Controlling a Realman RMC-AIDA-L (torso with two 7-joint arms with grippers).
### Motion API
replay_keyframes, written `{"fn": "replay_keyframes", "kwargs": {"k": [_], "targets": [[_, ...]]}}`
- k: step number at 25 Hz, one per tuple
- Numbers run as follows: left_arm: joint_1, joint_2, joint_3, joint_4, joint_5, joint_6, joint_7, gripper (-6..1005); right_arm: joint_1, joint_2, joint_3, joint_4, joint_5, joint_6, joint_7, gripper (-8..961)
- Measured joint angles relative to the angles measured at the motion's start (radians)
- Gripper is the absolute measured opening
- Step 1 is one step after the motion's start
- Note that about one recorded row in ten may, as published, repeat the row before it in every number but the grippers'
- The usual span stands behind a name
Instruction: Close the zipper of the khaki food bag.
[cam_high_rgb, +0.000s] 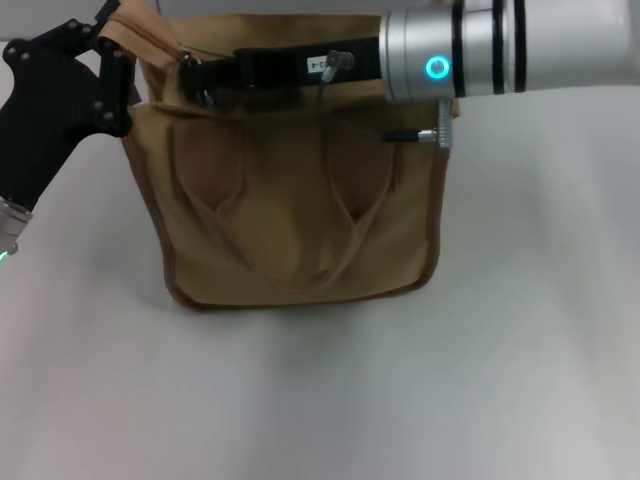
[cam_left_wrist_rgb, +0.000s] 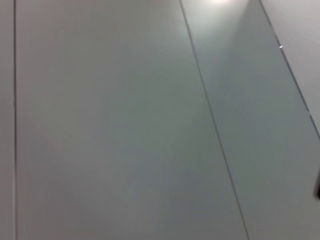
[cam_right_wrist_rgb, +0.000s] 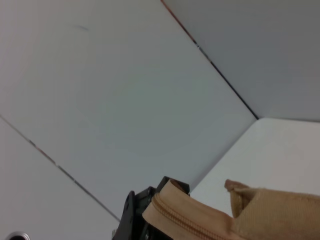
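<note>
Tan canvas with darker brown piping makes up the khaki food bag (cam_high_rgb: 300, 215), which stands upright on the white tabletop (cam_high_rgb: 520, 350) toward its far edge, left of centre, a flat loop handle hanging slack down the near face. The cloth sags and creases, so it is judged light and soft: it will likely buckle or slide if pulled from one end without a counter-hold. The zipper (cam_high_rgb: 160, 42) runs along the bag's top; only its left end shows plainly in the head view, and the right wrist view shows its teeth line close up on a raised corner of the bag. The left claw (cam_high_rgb: 100, 60) sits at the bag's top left corner and appears to be clamped on that corner's fabric, though the contact itself is partly hidden. The right claw (cam_high_rgb: 215, 80) lies across the top of the bag, reaching toward the left end of the zipper; whether its fingers are apart or together cannot be told. The pull tab is not clearly identifiable. The small metal tab is judged the proper hold, being hard and slippery, with the end fabric kept taut by the opposite claw.
</note>
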Motion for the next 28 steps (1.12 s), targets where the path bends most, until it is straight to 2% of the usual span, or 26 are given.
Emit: {"fn": "replay_keyframes", "kwargs": {"k": [7, 15, 17, 18, 28], "targets": [[0.014, 0.004, -0.041, 0.008, 0.0, -0.044, -0.056, 31, -0.09, -0.005, 0.001, -0.048, 0.029, 0.002, -0.023, 10], [0.016, 0.004, -0.042, 0.009, 0.0, -0.099, -0.056, 31, -0.221, -0.01, 0.005, -0.128, 0.029, -0.021, -0.023, 9], [0.016, 0.004, -0.043, 0.008, 0.0, -0.111, -0.056, 31, -0.272, -0.011, 0.023, -0.147, 0.029, -0.034, -0.026, 9], [0.016, 0.004, -0.043, 0.008, 0.0, -0.111, -0.056, 31, -0.272, -0.011, 0.023, -0.147, 0.029, -0.034, -0.026, 9], [0.017, 0.005, -0.043, 0.025, -0.001, -0.134, -0.101, 32, -0.414, -0.034, 0.198, -0.151, 0.021, -0.128, -0.087, 9]]}}
